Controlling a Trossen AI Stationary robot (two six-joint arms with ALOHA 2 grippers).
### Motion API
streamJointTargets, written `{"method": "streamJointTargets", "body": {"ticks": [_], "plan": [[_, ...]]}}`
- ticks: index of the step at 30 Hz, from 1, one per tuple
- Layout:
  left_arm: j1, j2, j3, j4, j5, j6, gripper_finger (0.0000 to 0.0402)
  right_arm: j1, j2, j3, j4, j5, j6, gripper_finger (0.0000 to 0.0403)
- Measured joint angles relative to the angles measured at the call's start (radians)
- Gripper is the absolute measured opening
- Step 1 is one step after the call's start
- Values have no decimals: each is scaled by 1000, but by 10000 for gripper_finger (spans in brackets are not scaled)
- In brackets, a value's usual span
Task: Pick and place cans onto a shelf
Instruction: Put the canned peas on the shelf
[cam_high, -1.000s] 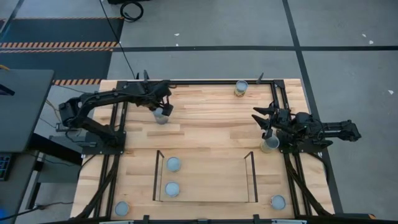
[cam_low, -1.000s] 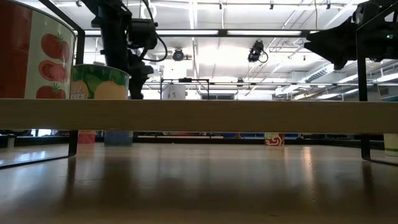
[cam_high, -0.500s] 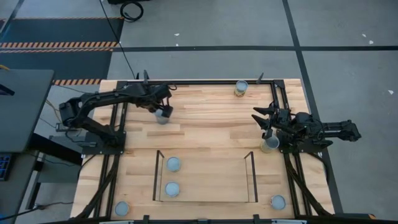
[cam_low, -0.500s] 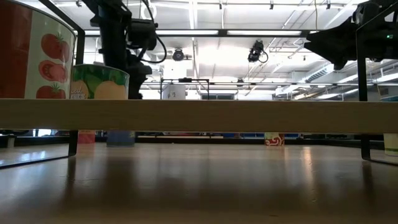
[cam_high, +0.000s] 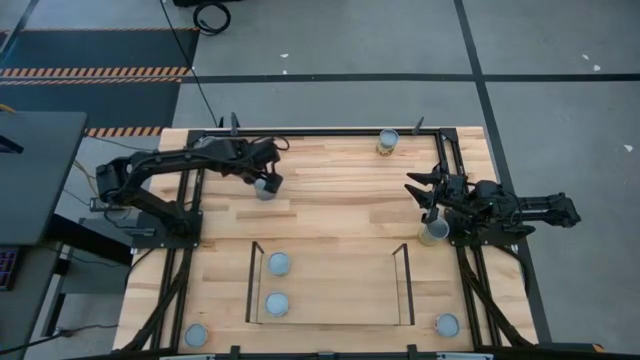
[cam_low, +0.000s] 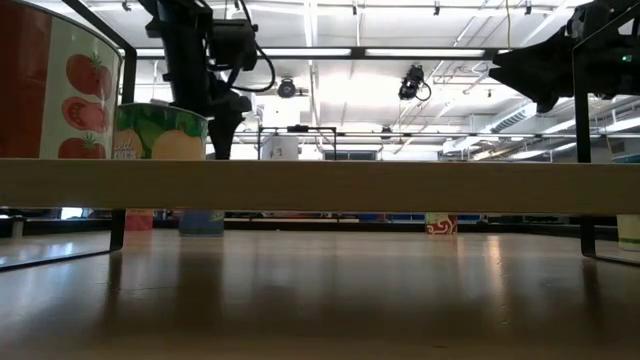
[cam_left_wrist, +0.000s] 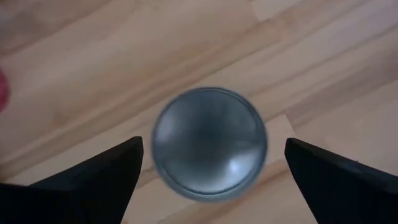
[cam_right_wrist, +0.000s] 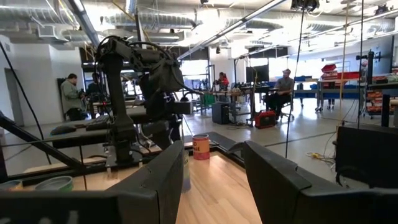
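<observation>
My left gripper (cam_high: 266, 179) is open over the far left of the table, above a can with a grey-blue top (cam_high: 265, 188). In the left wrist view its two fingers stand on either side of the can's round top (cam_left_wrist: 209, 142), with a small gap at each side. The can (cam_low: 202, 222) stands on its base on the tabletop. My right gripper (cam_high: 418, 188) is open and empty at the right, next to another can (cam_high: 433, 232). Two cans (cam_high: 279, 263) (cam_high: 276, 303) stand on the shelf (cam_high: 340, 285).
Other cans stand on the table at the far edge (cam_high: 388, 140), the near left corner (cam_high: 196, 335) and the near right corner (cam_high: 447, 325). The shelf's dark uprights (cam_high: 404, 280) rise at its short ends. Bare wood lies between the arms. People show in the room beyond (cam_right_wrist: 285, 87).
My left gripper has shifted a little toward the table's right edge. The can under it also stands a little farther right, still upright on the tabletop. My right arm has kept still.
</observation>
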Motion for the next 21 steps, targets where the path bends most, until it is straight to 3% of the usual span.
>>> {"method": "streamJointTargets", "body": {"ticks": [14, 21], "plan": [[-7, 8, -86, 122, 27, -35, 396, 1, 0, 0, 0, -2, 6, 174], [-23, 8, -91, 171, 6, 12, 346, 1, 0, 0, 0, -1, -5, 174]]}}
